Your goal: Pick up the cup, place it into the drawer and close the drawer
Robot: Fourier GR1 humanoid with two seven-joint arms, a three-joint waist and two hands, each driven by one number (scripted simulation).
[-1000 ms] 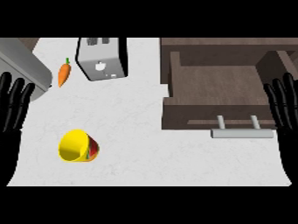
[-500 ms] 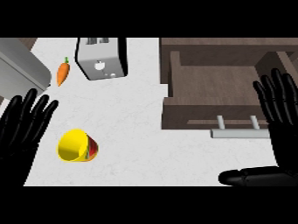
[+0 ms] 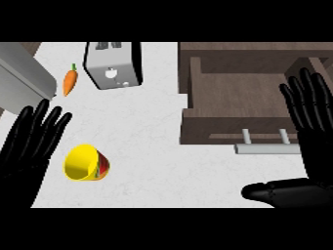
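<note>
One yellow cup (image 3: 84,163) outside the open drawer (image 3: 244,93)

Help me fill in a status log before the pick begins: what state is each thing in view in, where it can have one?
cup: standing upright on the counter, not held.
drawer: pulled open, cup not in it.
left hand: open, fingers straight, beside the cup, not touching it.
right hand: open, fingers straight, over the drawer's right end.
carrot: lying flat on the counter.
toaster: standing upright.
</note>
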